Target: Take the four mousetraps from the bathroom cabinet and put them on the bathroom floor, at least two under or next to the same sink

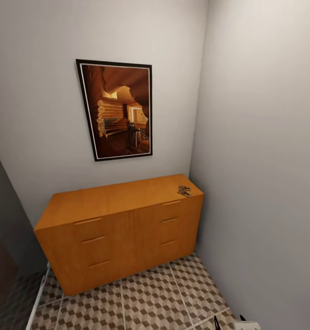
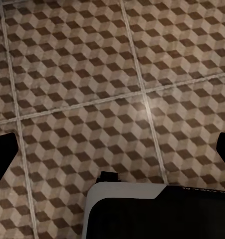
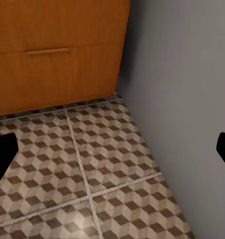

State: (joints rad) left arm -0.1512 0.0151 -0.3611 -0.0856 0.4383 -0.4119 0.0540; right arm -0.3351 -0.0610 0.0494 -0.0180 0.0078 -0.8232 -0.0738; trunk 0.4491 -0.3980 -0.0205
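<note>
In the head view the orange-brown cabinet [image 1: 118, 229] stands against the back wall with its drawers shut. A small cluster of mousetraps [image 1: 184, 190] lies on its top at the right end, near the front edge; their number is too small to tell. The patterned bathroom floor [image 1: 150, 298] spreads in front of it. My left gripper [image 2: 112, 154] hangs open over bare tiles [image 2: 92, 74]. My right gripper [image 3: 112, 152] is open too, above the floor [image 3: 92, 149] by the cabinet's lower right corner [image 3: 57, 59]. The bathroom sink is out of view.
A framed picture [image 1: 116, 110] hangs above the cabinet. A grey wall [image 1: 260, 160] closes the right side, tight against the cabinet's end. A dark doorway edge [image 1: 1, 256] lies at the left. A white and black robot part [image 2: 157, 211] lies under the left gripper.
</note>
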